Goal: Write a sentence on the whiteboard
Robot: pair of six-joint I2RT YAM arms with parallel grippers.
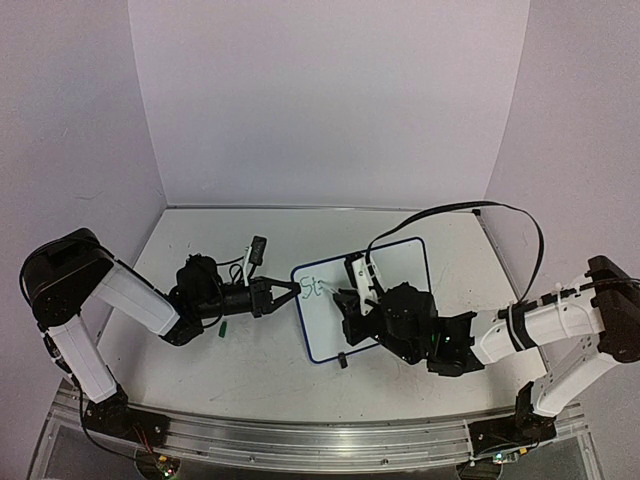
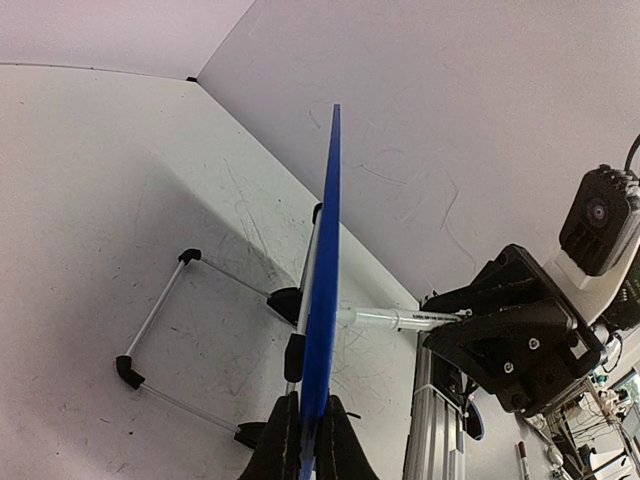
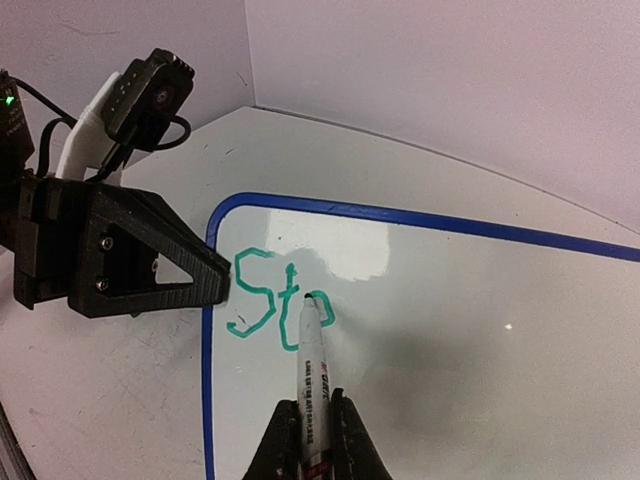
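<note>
The whiteboard (image 1: 405, 262) stands tilted at mid-table, white with a blue rim. My left gripper (image 1: 288, 290) is shut on its left edge; the left wrist view shows the board (image 2: 325, 290) edge-on between the fingers of that gripper (image 2: 310, 440). My right gripper (image 3: 312, 440) is shut on a white marker (image 3: 314, 375), whose tip touches the board (image 3: 470, 350). The sentence (image 3: 262, 295) is green lettering at the board's top left: "St" plus a part-drawn third letter at the marker tip. In the top view the right gripper (image 1: 352, 292) hides much of the board.
A small green cap (image 1: 226, 326) lies on the table below the left gripper. The board's wire stand (image 2: 160, 320) and black feet (image 1: 343, 360) rest on the scribble-marked tabletop. Pale walls close in three sides. A metal rail (image 1: 300, 440) runs along the near edge.
</note>
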